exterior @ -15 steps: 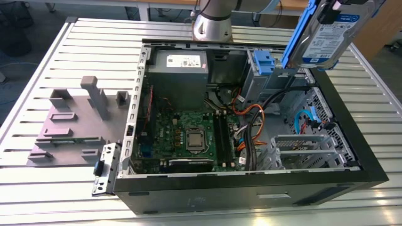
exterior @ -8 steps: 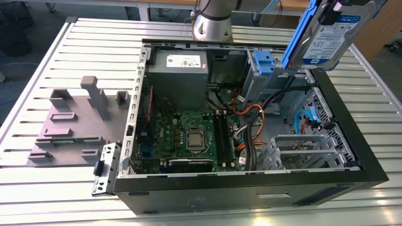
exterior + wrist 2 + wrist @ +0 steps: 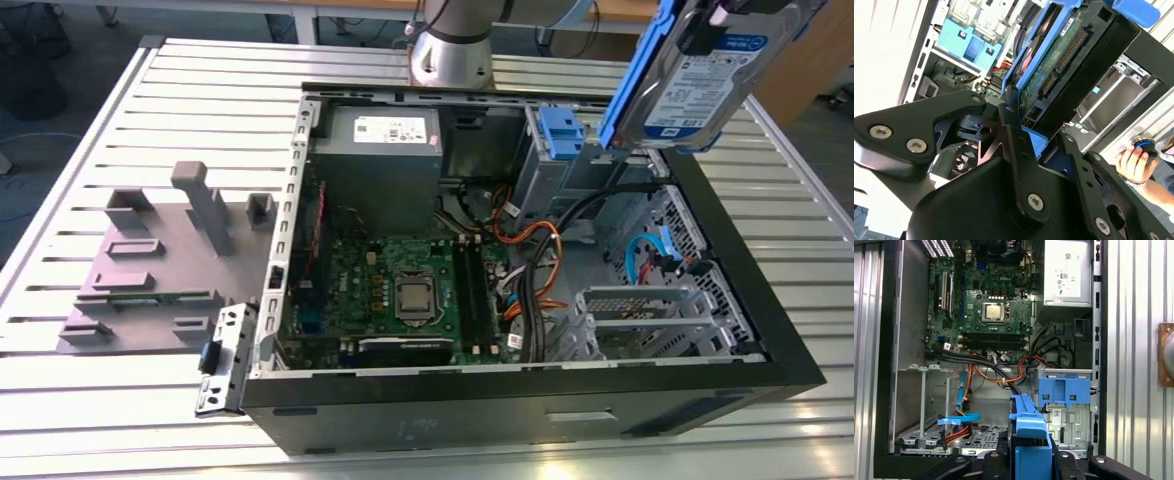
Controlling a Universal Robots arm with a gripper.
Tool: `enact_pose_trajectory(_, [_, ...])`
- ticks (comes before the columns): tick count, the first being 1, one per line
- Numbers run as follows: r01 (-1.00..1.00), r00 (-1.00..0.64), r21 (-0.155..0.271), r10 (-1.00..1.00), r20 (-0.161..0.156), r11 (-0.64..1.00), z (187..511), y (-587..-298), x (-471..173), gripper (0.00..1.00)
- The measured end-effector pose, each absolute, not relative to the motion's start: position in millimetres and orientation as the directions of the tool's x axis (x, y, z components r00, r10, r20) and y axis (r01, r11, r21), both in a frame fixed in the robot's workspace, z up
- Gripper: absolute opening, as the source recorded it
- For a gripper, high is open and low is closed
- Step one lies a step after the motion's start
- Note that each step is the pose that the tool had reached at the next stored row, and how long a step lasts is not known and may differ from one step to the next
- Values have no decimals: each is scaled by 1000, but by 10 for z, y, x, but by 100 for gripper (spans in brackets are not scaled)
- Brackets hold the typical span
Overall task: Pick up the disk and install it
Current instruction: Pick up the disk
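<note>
Exterior view: disk [image 3: 701, 75] label face, silver | second wrist view: its green circuit-board underside | gripper [image 3: 1039, 122] clamped on its blue plastic carrier [image 3: 1035, 139]

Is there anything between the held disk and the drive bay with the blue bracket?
Nothing visible blocks it. The gripper holds the disk in open air above the open case. The blue bracket on the drive bay is uncovered; the cables run beside it, not across it.

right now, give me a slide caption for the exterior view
The gripper holds the disk in the air above the open computer case, near its blue bracket.
</note>
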State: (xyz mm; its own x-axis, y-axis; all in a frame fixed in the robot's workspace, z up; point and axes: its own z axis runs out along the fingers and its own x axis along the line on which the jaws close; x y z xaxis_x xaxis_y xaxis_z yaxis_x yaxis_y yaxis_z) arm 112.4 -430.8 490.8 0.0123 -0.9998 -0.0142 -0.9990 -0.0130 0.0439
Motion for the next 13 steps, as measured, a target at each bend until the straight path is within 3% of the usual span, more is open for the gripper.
enact_pose_trajectory(13, [-999, 12, 44, -1000, -14, -13, 4908, -4348, 1124, 36])
